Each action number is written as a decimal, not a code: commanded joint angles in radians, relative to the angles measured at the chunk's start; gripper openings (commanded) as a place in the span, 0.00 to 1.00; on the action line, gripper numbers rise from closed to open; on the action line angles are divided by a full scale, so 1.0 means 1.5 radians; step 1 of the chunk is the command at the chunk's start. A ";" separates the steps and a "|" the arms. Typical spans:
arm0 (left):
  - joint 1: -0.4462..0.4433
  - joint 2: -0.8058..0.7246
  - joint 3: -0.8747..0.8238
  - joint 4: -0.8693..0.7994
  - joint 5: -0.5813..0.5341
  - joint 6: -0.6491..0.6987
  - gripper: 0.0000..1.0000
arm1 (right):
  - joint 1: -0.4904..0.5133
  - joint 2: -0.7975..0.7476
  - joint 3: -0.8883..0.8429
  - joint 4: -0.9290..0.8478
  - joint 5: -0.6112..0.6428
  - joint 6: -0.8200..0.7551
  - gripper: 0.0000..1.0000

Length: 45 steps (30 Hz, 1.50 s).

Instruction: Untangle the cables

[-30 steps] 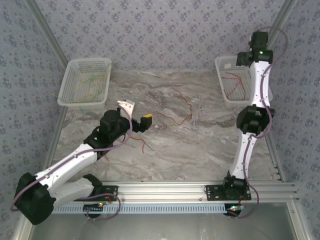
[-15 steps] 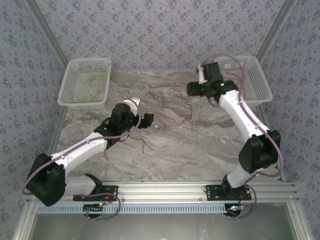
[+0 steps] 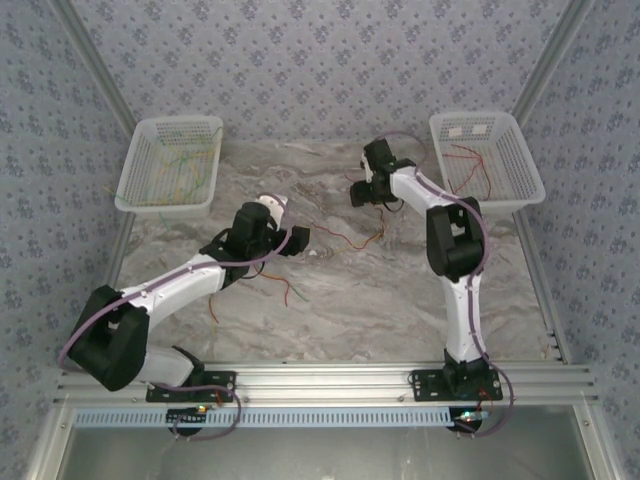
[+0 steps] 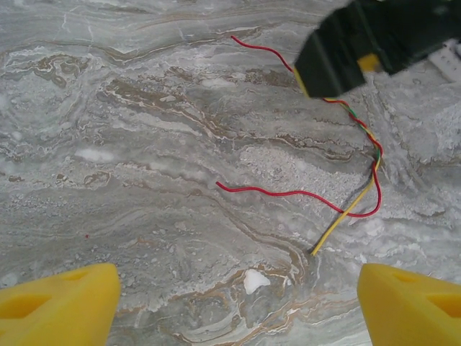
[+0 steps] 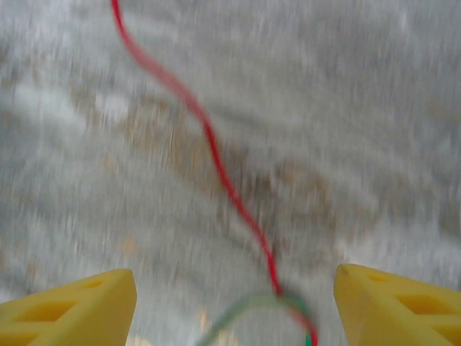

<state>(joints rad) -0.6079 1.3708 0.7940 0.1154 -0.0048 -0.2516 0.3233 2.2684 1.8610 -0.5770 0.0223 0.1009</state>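
- On the marble table [image 3: 400, 290], near its middle, the cables [image 3: 379, 230] lie in a loose tangle of thin wavy wires, red, yellow and green, twisted together at one place.
- Seen from the left wrist, a red wire [image 4: 288, 193] curves flat on the stone and a yellow wire [image 4: 346, 216] crosses its end.
- Left arm reaches low over the table. The left gripper [image 3: 296, 238] is spread wide and holds nothing; the tangle lies just ahead.
- Right arm bends toward the centre. The right gripper [image 3: 358, 192] is also spread, and a blurred red strand [image 5: 216, 166] runs between its fingers.
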 commanded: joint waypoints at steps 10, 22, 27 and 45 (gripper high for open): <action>0.004 -0.024 0.018 -0.008 0.003 0.001 0.87 | -0.002 0.159 0.250 -0.125 -0.026 -0.070 0.05; 0.033 -0.128 -0.069 0.137 0.052 -0.052 0.92 | 0.029 -0.239 -0.156 0.071 -0.215 -0.059 0.00; 0.039 -0.160 -0.094 0.195 0.135 -0.026 0.94 | 0.053 -0.373 -0.345 0.202 -0.315 -0.104 0.00; -0.062 -0.103 -0.133 0.395 0.281 0.148 0.99 | 0.170 -0.549 -0.393 0.223 -0.100 0.319 0.00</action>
<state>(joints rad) -0.7006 1.1774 0.5735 0.6388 0.3801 -0.0990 0.5804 1.4853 1.2850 -0.2703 -0.1917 0.4866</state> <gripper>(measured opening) 0.992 0.060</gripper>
